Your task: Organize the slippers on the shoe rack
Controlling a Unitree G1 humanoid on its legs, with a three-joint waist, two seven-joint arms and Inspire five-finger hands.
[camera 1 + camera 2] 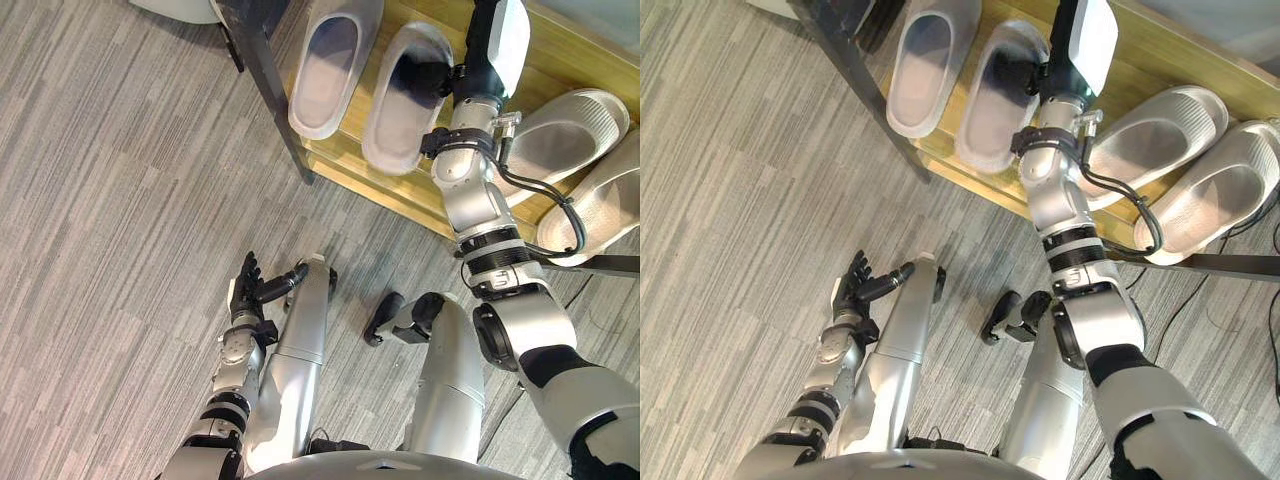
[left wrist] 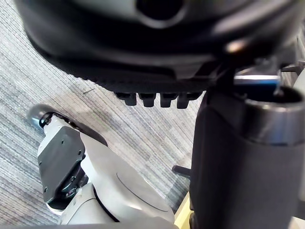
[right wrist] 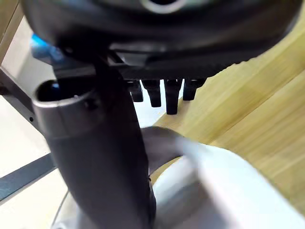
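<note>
Slipper is lying on the shoe rack under the right hand, which is reaching into its opening; the half-hidden fingers are opening, not gripping. Three other slippers are flanking that hand, the farthest cut off. Left hand is hanging relaxed, well apart

Shelf packed w/ slippers; carpet left of rack leg open.

Grey carpet with fine streaks, all running the same way, spreads beneath the left hand and on every side of it. Well ahead of that hand lies a pale rounded object, cut off by the view's edge. Beyond the right hand, further to its right, a grey-blue surface shows.
</note>
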